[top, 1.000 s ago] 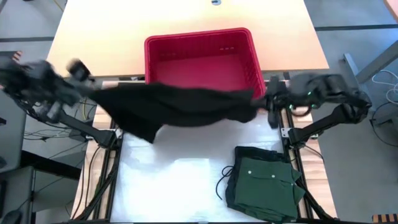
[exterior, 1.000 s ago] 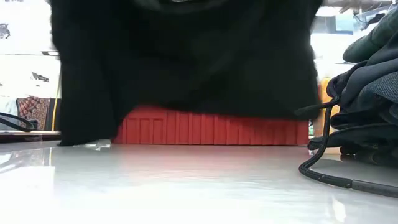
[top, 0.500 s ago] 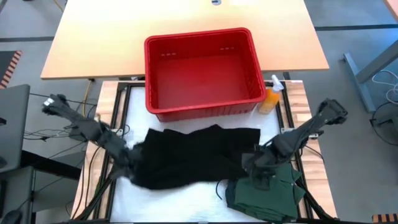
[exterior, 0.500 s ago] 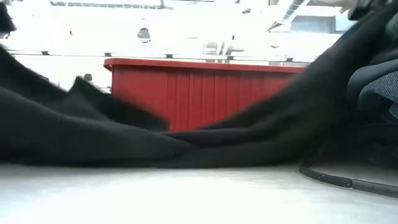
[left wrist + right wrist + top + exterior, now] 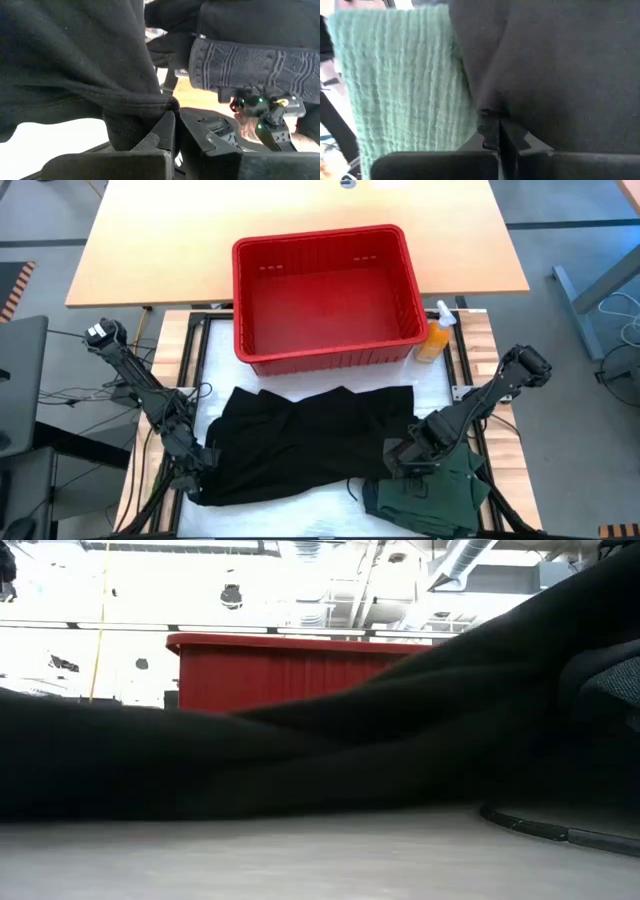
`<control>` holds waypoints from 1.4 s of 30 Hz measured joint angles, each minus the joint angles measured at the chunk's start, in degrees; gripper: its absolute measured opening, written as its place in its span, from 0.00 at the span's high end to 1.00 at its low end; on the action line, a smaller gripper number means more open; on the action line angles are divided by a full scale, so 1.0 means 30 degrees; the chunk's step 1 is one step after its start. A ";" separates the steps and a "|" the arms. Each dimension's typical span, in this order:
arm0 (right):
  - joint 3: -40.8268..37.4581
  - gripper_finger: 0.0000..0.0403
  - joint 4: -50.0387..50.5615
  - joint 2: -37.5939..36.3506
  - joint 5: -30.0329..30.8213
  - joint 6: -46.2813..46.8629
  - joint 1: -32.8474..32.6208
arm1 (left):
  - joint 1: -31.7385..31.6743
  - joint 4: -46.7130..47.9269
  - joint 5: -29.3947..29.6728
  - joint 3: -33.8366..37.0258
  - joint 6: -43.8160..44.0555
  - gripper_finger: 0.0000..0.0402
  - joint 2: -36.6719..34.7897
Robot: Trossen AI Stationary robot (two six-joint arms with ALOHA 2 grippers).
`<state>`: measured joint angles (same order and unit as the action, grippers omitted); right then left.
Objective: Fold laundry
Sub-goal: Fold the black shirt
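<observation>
Black garment (image 5: 305, 440) lies spread on the table, near the red basket (image 5: 325, 295). Left gripper (image 5: 197, 480) pinches its left corner. Right gripper (image 5: 402, 463) pinches its right edge, beside the green shirt (image 5: 435, 490).

from above we see a pale wooden desk (image 5: 300, 220) standing beyond the white table (image 5: 320, 505), with grey floor (image 5: 580, 210) on either side of it. a black-and-orange striped strip (image 5: 10, 290) lies on the floor at the far left, and loose cables (image 5: 620, 330) trail on the floor at the right. looking level across the table, we see a bright room with a white ceiling, round ducts (image 5: 460, 555) running overhead and a small dark fixture (image 5: 231, 595) hanging down.
</observation>
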<state>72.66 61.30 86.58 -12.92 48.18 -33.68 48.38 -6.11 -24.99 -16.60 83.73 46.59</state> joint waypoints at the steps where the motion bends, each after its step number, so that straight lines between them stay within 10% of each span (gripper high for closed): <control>1: 0.0000 0.96 0.0004 -0.0108 -0.0117 0.0003 0.0194 | 0.0176 -0.0021 0.0303 0.0000 0.0011 1.00 0.0000; 15: 0.0000 0.55 0.1028 -0.2091 -0.2030 0.0440 0.2725 | 0.2163 0.0604 0.1412 0.0000 0.1745 0.78 -0.0006; 20: 0.0000 0.46 0.1523 -0.4004 0.2960 0.0702 0.3447 | 0.1519 0.0199 0.2013 -0.0007 0.0264 0.70 -0.0512; 26: -0.0214 0.45 0.1318 -0.4885 0.9080 0.0878 0.4276 | -0.1475 0.0601 0.8087 -0.0051 -0.5301 0.72 -0.0823; 33: -0.3821 0.46 0.0617 -0.5239 0.9802 0.1841 0.5659 | -0.4302 0.3498 1.2987 -0.0051 -1.0105 0.73 -0.0781; 42: -0.8356 0.46 -0.3800 -0.5253 1.1341 0.6207 0.7093 | -0.6193 0.5906 1.3347 -0.0309 -1.2026 0.73 -0.0779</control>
<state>47.60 49.90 70.82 21.10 66.80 -12.40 29.80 11.61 15.05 -17.53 47.65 44.25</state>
